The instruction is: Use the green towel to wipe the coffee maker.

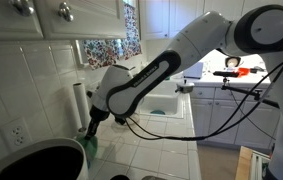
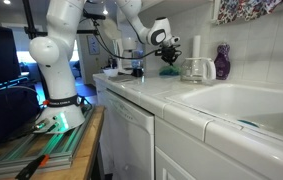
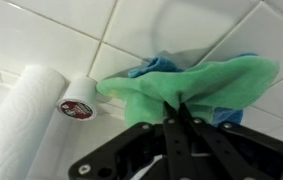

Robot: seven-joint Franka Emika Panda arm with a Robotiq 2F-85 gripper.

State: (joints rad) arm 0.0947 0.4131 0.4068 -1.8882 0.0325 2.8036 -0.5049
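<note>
The jaws are pinched together on the green towel [image 3: 216,82]. It bunches at the tips of the gripper [image 3: 178,110] and spreads beyond them over a tiled surface [image 3: 61,35]. A paper towel roll [image 3: 21,125] stands nearby. In an exterior view the towel hangs just beside the paper towel roll.

I counted: green towel [image 3: 196,85] – 1 | paper towel roll [image 3: 26,110] – 1 | coffee maker [image 2: 194,70] – 1 | purple vase [image 2: 222,60] – 1 | sink [image 2: 243,100] – 1 | wall outlet [image 1: 18,133] – 1 | cabinet knobs [image 1: 66,12] – more than 2 | robot arm [image 1: 181,50] – 1.
</note>
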